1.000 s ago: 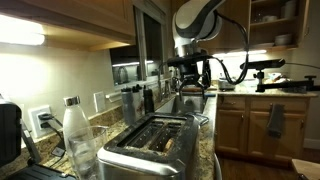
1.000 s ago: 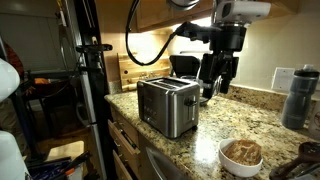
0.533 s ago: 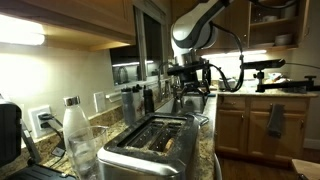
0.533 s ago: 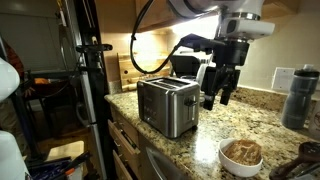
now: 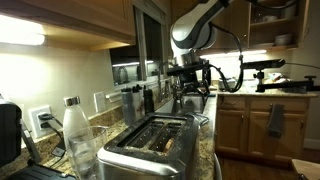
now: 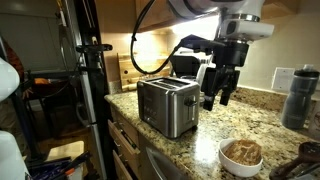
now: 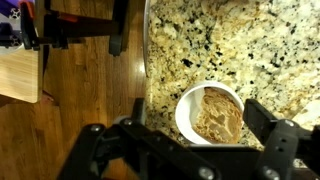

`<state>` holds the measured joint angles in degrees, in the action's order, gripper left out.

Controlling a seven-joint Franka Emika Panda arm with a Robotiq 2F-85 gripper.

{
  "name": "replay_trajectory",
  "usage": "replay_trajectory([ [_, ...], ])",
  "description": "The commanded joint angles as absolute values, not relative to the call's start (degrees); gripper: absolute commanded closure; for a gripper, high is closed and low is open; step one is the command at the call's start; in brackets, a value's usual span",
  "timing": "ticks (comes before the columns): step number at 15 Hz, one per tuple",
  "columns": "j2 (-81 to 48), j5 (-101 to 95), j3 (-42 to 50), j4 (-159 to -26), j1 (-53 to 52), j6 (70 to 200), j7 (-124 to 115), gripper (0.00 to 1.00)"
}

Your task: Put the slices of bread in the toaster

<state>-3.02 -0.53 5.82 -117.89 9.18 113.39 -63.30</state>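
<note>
- Where the wrist view looks straight down, a white bowl (image 7: 180, 112) sits near centre on the speckled granite counter (image 7: 250, 40). It holds the slices of bread (image 7: 215, 115), tan-brown with darker edges. Count cannot be told.
- The gripper (image 7: 175, 130) shows dark fingers (image 7: 285, 140) coming in at 7 and 4 o'clock of that view. They are spread wide with nothing between them, so the jaws are open and empty, above the bowl and clear of it.
- The counter edge runs 12 to 6 o'clock, with wood floor (image 7: 80, 90) at 9 o'clock.
- In an exterior view the bowl (image 6: 238, 168) is nearest the camera, close to the counter's front edge.
- The toaster (image 6: 167, 108) stands at 10 o'clock of the bowl, upright, brushed steel.
- The gripper (image 6: 216, 97) hangs at 3 o'clock of the toaster and 11 o'clock of the bowl, touching neither.
- A dark bottle (image 6: 298, 98) stands at 3 o'clock of the gripper, well apart.
- In an exterior view the toaster (image 5: 140, 155) fills the foreground, slots up. A tan patch shows in one slot, and whether it is a slice cannot be told.
- A clear bottle (image 5: 76, 135) with a white cap stands at 9 o'clock, just beside the toaster.
- The gripper (image 5: 190, 78) is far back at 1 o'clock.
</note>
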Motion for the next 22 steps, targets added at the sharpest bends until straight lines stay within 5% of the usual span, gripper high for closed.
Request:
replay_trajectory([
  [1, -4.57, -0.21, 6.87, -117.01, 8.46, 113.45, -64.43, 0.00],
  [22, -20.73, 1.89, 9.22, -104.92, 8.65, 114.35, -62.72, 0.00],
])
